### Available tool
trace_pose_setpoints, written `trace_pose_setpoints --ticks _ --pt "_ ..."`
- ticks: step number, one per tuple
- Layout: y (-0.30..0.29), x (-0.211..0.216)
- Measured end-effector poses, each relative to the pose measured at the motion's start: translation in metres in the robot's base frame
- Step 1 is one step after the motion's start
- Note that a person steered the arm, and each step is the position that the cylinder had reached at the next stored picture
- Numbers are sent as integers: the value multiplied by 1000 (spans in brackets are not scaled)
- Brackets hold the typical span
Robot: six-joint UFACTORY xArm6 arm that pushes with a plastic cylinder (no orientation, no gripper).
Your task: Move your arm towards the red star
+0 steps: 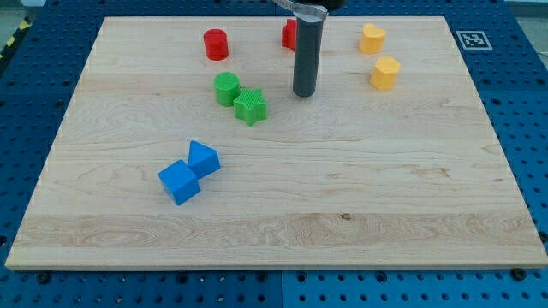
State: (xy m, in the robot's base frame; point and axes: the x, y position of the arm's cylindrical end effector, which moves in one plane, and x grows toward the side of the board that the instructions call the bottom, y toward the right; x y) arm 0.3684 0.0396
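A red block [289,34], mostly hidden behind my rod so its shape cannot be made out, sits near the board's top edge. My tip [305,93] rests on the board a short way below it, toward the view's bottom, and apart from it. A green star [251,106] lies to the left of my tip, touching a green cylinder [226,88].
A red cylinder [216,44] stands at the top left. Two yellow blocks [372,38] [385,73] sit at the top right. Two blue blocks [203,159] [179,182] touch each other at the lower left. A marker tag [473,39] lies off the wooden board [342,197].
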Motion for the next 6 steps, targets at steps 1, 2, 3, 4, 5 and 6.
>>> trace_pose_setpoints --ticks 1,2,3,4,5,6 --pt "0 -2" --pt "0 -4" --pt "0 -6" --pt "0 -7" --pt "0 -11" --pt "0 -15"
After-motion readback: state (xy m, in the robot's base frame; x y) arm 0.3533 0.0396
